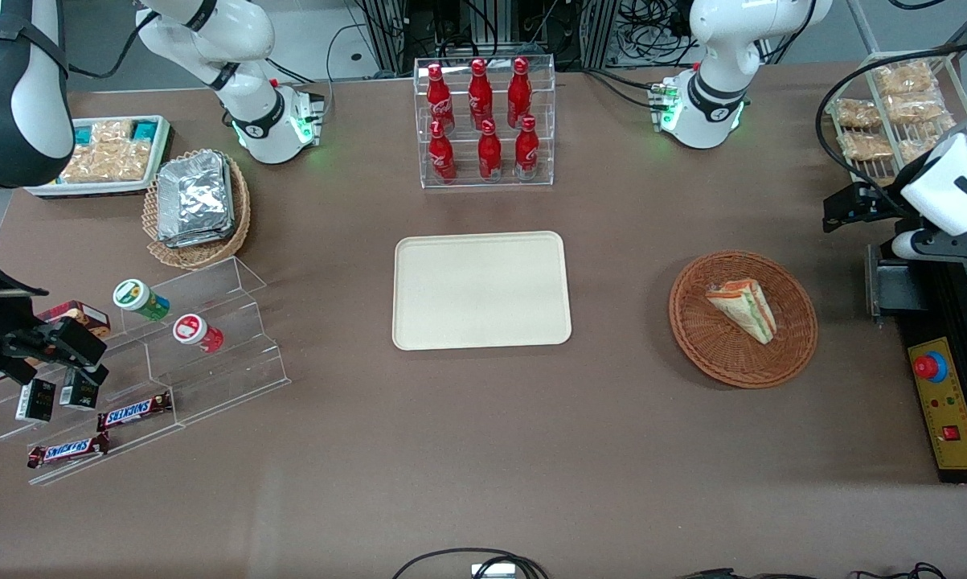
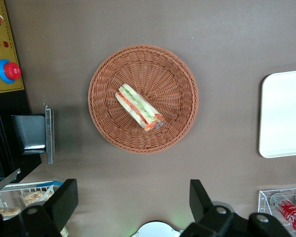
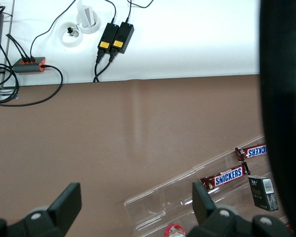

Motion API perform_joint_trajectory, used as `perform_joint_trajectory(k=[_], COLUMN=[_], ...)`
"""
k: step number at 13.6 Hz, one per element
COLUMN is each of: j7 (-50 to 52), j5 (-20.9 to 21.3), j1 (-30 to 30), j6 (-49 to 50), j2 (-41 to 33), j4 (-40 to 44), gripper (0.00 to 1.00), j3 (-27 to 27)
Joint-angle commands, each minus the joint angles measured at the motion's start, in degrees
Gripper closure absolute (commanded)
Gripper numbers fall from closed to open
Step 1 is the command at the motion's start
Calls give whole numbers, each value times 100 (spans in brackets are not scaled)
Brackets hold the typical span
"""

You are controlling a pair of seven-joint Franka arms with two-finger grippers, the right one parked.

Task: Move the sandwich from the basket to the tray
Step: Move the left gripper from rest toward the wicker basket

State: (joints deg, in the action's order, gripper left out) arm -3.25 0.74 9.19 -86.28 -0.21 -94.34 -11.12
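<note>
The sandwich [image 1: 744, 308], a pale bread wedge with red, orange and green layers, lies in the round reddish-brown wicker basket [image 1: 692, 342]. The left wrist view looks straight down on the sandwich [image 2: 138, 107] and the basket [image 2: 102, 126]. The cream tray [image 1: 481, 291] sits bare at the table's middle, and its edge [image 2: 283, 113] shows in the wrist view. My left gripper [image 1: 853, 207] hangs high above the table, beside the basket and farther from the front camera than it. The gripper [image 2: 133, 196] is open, its black fingers [image 2: 66, 197] wide apart with nothing between them.
A control box with a red button [image 1: 933, 368] and a metal bracket [image 1: 885, 281] stand beside the basket at the working arm's end. A wire rack of snack packs [image 1: 893, 112] and an acrylic rack of red bottles [image 1: 483, 121] stand farther from the front camera.
</note>
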Motion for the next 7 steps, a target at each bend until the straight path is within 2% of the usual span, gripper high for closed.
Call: perform_joint_trajectory(k=[1,4,7], j7=[332,868,1439], j5=[172,234,234], j1=[-23,30,56], j6=[-606,-1687,-2706], j2=[-224,-514,-533], j4=[-828,-2023,-2842], gripper=[0,0,0], j3=[22,22,22])
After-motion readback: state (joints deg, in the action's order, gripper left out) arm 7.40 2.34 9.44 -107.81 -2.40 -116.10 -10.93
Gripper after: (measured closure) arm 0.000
